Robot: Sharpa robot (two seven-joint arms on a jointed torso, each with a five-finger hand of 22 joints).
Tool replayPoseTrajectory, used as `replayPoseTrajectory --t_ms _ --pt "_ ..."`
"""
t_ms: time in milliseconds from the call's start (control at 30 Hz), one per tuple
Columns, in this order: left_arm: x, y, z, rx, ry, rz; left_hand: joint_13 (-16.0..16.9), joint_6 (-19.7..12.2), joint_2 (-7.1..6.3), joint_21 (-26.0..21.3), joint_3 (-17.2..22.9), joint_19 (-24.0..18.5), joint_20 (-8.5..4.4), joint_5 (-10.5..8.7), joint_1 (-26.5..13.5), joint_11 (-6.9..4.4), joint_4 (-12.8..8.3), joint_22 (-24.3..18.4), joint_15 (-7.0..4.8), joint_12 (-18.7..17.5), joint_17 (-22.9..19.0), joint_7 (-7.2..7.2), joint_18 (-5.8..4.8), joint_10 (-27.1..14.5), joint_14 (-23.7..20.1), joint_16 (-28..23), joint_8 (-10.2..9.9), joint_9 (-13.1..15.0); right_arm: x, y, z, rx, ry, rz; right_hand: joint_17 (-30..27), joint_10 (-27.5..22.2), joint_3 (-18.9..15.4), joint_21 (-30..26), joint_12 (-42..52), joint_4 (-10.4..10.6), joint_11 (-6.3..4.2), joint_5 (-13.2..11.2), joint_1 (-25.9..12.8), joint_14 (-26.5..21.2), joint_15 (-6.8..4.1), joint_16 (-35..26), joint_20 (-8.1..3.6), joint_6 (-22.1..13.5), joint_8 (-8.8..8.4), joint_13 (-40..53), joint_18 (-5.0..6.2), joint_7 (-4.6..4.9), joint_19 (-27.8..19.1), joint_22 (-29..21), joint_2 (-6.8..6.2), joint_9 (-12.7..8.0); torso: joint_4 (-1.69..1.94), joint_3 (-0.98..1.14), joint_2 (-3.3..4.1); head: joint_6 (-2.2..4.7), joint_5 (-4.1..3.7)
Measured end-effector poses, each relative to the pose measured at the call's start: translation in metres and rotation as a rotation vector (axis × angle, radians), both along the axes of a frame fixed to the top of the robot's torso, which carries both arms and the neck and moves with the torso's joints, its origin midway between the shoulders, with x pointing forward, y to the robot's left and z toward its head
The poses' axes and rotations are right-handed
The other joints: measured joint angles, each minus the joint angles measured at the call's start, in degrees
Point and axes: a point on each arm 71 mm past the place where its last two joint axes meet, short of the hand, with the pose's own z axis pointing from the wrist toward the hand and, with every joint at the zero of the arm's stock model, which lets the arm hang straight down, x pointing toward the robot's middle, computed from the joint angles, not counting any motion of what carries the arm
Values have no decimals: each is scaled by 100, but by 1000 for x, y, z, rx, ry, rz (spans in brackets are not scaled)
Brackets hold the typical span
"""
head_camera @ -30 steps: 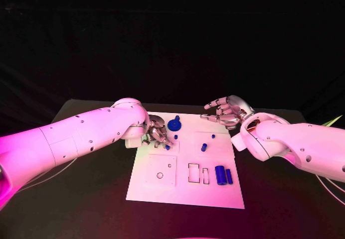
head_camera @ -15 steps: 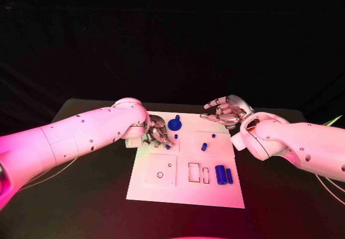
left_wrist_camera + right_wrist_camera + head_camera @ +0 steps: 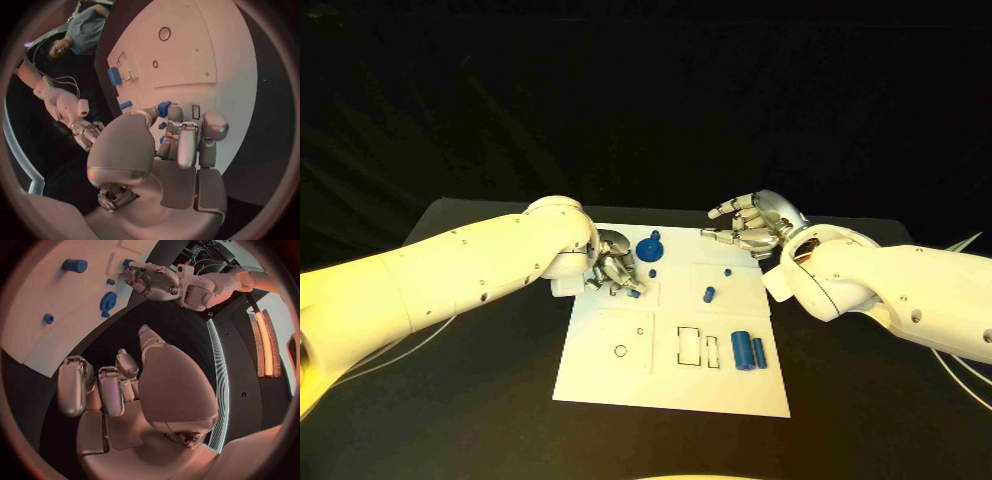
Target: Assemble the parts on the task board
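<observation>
The white task board (image 3: 672, 385) lies in the middle of the table. My left hand (image 3: 613, 268) is over its far left corner, fingers curled round a small blue part (image 3: 633, 292), which sits between thumb and fingers (image 3: 164, 107). Beside that hand lies a round blue disc part (image 3: 651, 249) and a small blue peg (image 3: 653, 274). A short blue part (image 3: 710, 294) lies mid-board and two blue cylinders (image 3: 749, 352) lie at the near right. My right hand (image 3: 750, 225) hovers by the board's far right corner, fingers (image 3: 94, 385) apart and holding nothing.
Drawn outlines, circles and rectangles, mark the board's near half. A tiny blue stud (image 3: 728, 271) stands near the far right. Black table (image 3: 473, 400) surrounds the board on all sides.
</observation>
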Motion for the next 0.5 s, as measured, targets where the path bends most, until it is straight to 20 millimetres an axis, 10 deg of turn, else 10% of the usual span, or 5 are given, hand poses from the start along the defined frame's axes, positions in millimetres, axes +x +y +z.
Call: replayPoseTrajectory --t_ms 500 --pt "1 11 0 -33 14 46 6 -224 -296 48 1116 0 1 -2 -301 1 -576 41 0 1 0 23 0 2 0 0 -98 -2 0 0 -1 -3 7 4 0 0 0 0 1 0 0 0 0 0 0 0 0 0 1 1 0 0 0 0 0 0 5 -1 -3 -1 7"
